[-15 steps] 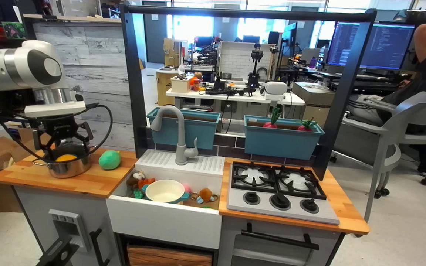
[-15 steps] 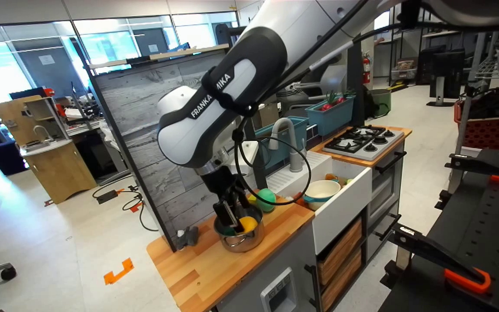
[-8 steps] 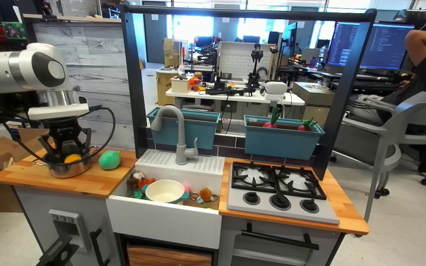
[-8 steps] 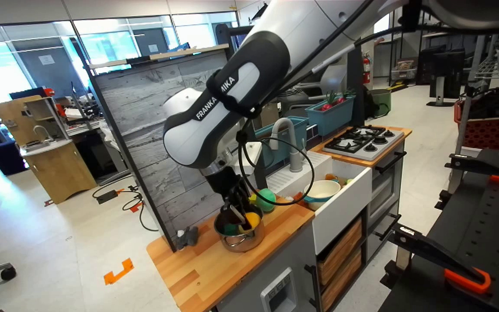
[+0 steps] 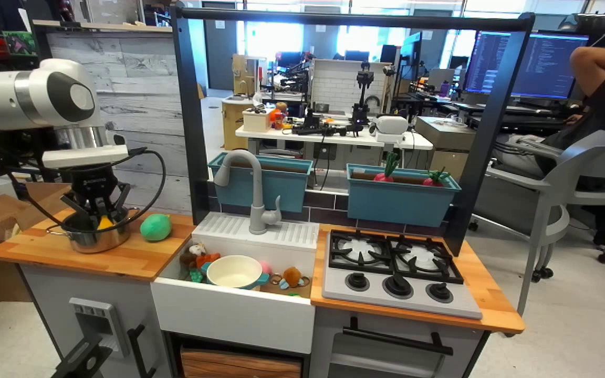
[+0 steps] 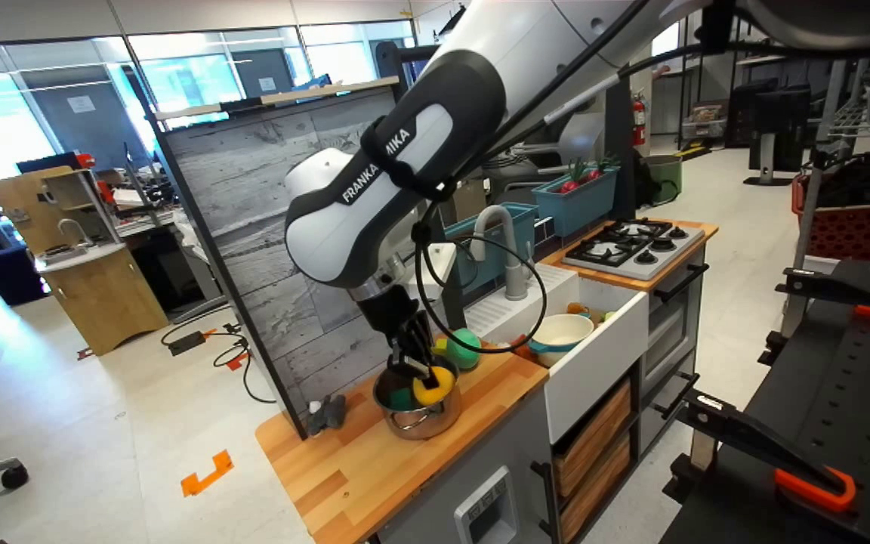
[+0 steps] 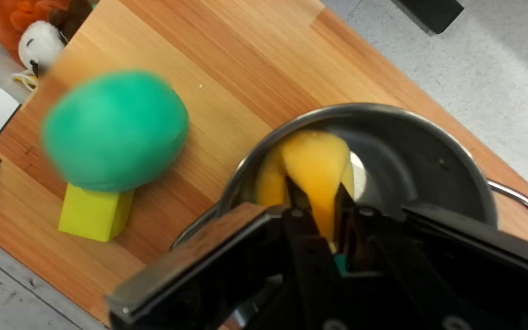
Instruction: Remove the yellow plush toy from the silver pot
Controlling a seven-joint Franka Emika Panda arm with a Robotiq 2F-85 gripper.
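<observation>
The yellow plush toy is inside the silver pot, close to one side of its wall. My gripper reaches down into the pot and is shut on the toy, whose soft body is pinched narrow between the two fingers and bulges out past them. Both exterior views show the same: the toy at the fingertips, below the rim or about level with it, and the pot upright on the wooden counter. A dark green thing also lies in the pot, beside the toy; its shape is mostly hidden.
Beside the pot sit a green ball-like toy and a yellow block. A grey plush lies by the plank wall. The sink holds a white bowl and several toys, under a grey faucet.
The fingers have gone from wide apart to shut on the yellow toy. The gripper shifted slightly toward the green ball, and the toy moved a little the same way. The pot stayed put.
</observation>
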